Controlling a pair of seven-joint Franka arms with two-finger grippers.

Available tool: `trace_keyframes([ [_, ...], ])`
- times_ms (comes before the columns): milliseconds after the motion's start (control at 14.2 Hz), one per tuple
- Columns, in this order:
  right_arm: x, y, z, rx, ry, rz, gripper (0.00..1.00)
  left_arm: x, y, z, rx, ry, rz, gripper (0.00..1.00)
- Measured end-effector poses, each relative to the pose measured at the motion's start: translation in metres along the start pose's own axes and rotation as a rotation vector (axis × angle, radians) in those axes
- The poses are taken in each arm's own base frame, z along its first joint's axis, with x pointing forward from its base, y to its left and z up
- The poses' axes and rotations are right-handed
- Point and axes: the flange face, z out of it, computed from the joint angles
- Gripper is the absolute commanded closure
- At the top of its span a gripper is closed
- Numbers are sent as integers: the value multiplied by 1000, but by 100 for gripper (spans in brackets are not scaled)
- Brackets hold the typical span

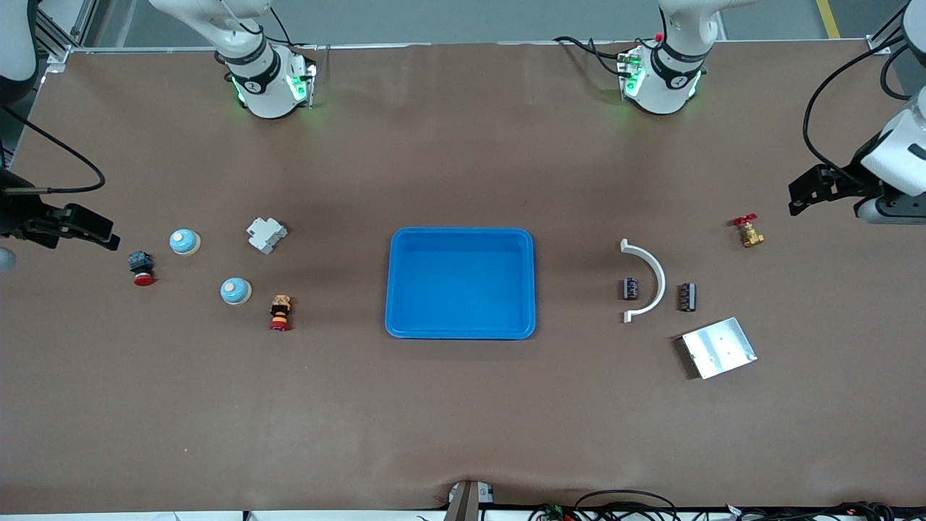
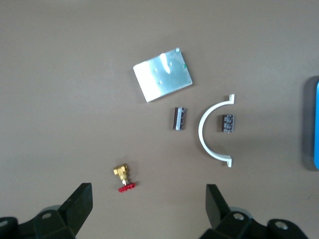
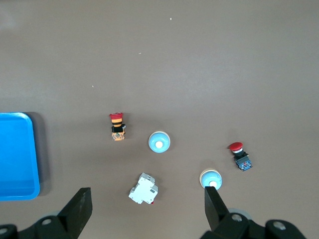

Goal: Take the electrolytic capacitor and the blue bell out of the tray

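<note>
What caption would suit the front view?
Open left gripper and right gripper move at the table ends; empty blue tray between bells and capacitors.

Even, soft overhead light covers the brown table; shadows are faint and short. The metal plate glares white. Wrist views look slightly soft.

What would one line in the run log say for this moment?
left gripper: open, over valve end | right gripper: open, over bells | tray: empty | capacitors, bells: on table, untouched
</note>
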Motion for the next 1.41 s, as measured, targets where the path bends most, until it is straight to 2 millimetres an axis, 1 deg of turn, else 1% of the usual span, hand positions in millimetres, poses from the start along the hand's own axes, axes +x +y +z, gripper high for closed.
trace_keyframes([
  [141, -3, -2, -6, 0, 11, -3, 0, 9, 1, -13, -3, 32, 4, 0],
  [352, -8, -9, -19, 0, 32, -16, 0, 27, 0, -20, -12, 57, 8, 0],
  [563, -16, -9, -34, 0, 56, -15, 0, 42, 2, -14, -24, 57, 16, 0],
  [704, -20, -9, -40, -1, 57, -15, 0, 49, 12, -8, -32, 52, 33, 0],
  [845, -26, -8, -44, -2, 38, -14, 0, 52, 22, -7, -31, 50, 46, 0],
  [915, -30, -7, -47, -4, 30, -13, 0, 52, 24, -7, -28, 51, 42, 0],
  [1126, -42, -5, -56, -11, 9, -10, 0, 53, 23, -11, -24, 57, -23, 0],
  [1337, -46, -5, -62, -11, 14, -11, 0, 53, 22, -13, -25, 62, -56, 0],
  [1408, -47, -5, -63, -11, 14, -11, 0, 54, 21, -17, -25, 70, -59, 0],
])
